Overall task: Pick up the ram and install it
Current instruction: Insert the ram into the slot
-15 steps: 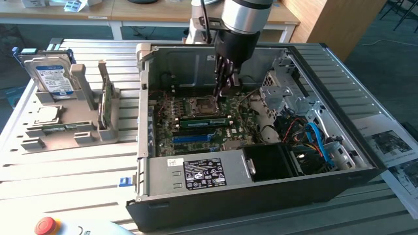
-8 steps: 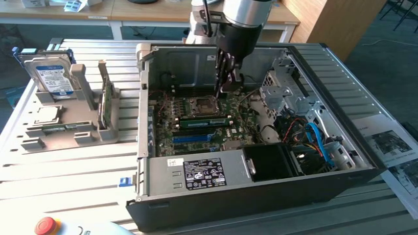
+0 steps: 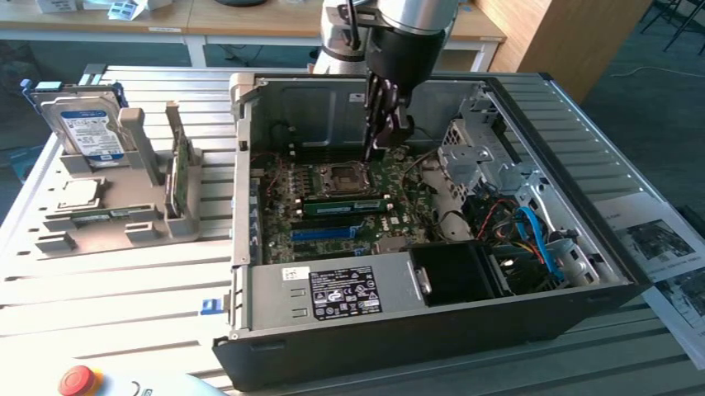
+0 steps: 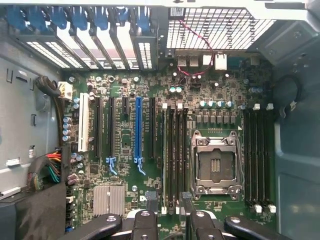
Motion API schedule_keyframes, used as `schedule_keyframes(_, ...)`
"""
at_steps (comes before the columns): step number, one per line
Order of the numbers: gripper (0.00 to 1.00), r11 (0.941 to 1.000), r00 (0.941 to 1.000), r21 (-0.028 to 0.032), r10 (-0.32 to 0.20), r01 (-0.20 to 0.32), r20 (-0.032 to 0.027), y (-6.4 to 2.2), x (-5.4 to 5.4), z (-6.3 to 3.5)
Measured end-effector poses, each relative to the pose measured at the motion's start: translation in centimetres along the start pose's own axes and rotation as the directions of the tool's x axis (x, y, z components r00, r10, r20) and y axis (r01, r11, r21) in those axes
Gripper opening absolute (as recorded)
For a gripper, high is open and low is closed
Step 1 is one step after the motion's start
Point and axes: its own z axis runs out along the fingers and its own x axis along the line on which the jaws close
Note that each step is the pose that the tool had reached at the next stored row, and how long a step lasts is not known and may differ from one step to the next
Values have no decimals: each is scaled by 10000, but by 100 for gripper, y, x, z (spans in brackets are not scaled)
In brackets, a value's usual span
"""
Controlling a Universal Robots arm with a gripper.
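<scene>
Standing in rack, exterior view: ram

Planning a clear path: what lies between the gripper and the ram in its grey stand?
In the exterior view, the computer case's wall stands between gripper and ram.

The exterior view sits high up and a little way off. It looks down at a slant over the near side of the open case on the table, so it sees the whole case and the arm coming down into it. The wrist view sits on the arm, close above the inside of the case, and looks straight down at the board. Both views share the board and its square socket.
</scene>
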Motion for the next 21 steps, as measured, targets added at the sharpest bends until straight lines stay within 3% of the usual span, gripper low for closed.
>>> schedule_keyframes(17,31,10000,10000,0,0,0,-4,16,0,-235)
schedule_keyframes(21,31,10000,10000,1,0,0,-1,17,0,-245)
